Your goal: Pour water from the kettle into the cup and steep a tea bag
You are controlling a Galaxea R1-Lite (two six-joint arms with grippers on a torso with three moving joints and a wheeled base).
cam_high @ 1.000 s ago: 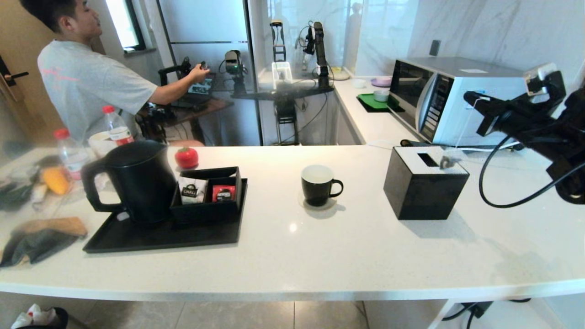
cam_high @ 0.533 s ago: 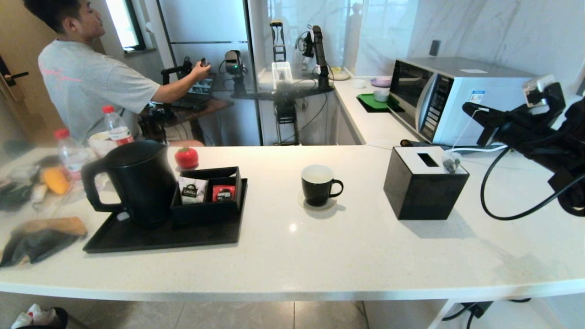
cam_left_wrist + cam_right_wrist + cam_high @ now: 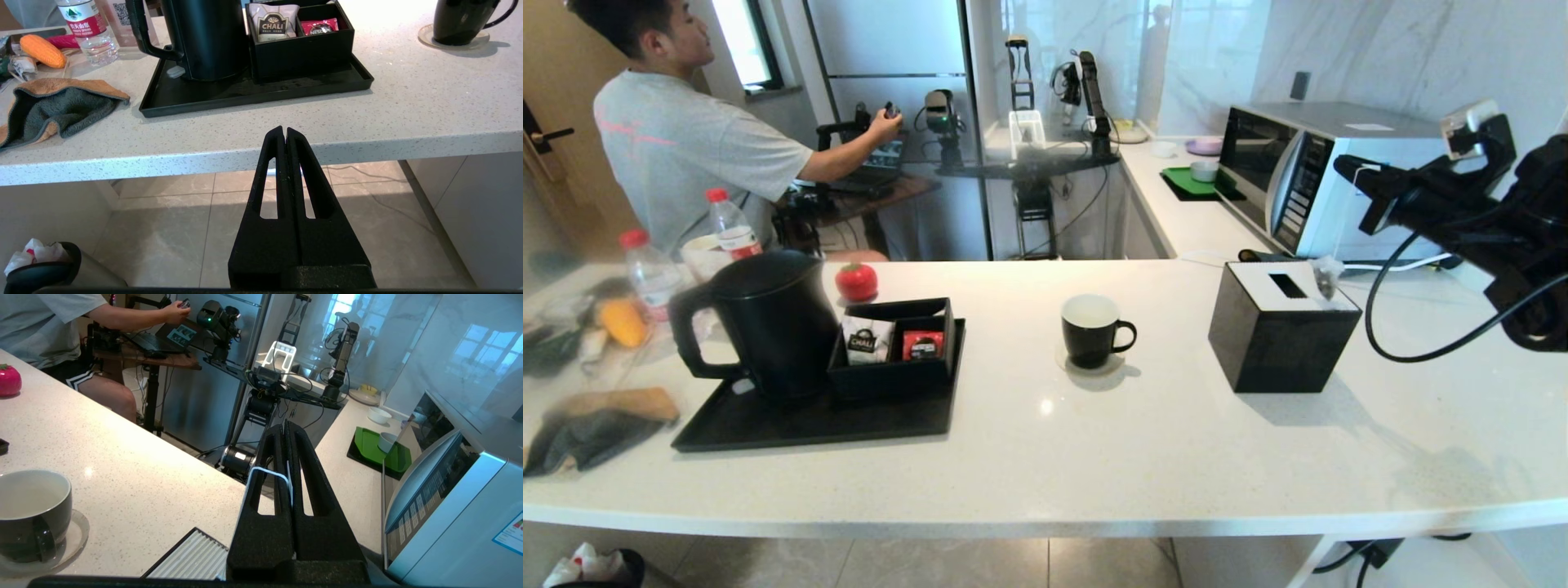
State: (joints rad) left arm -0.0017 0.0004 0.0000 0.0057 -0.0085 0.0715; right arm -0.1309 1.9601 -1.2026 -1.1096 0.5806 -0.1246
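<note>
While the right gripper (image 3: 1347,169), jaws pinching the tea bag (image 3: 1326,276) string at right of frame, dangles it over the tissue box (image 3: 1282,327), a swing could miss the cup (image 3: 1092,330) mid-table.

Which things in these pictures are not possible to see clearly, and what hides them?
- Water level in the cup: head view too shallow; right wrist view shows only its pale inside.
- Inside of the kettle: its lid covers it; left wrist view cuts off its top.
- Tea bag: small and blurred in head view; right wrist view shows only string at the right gripper.
</note>
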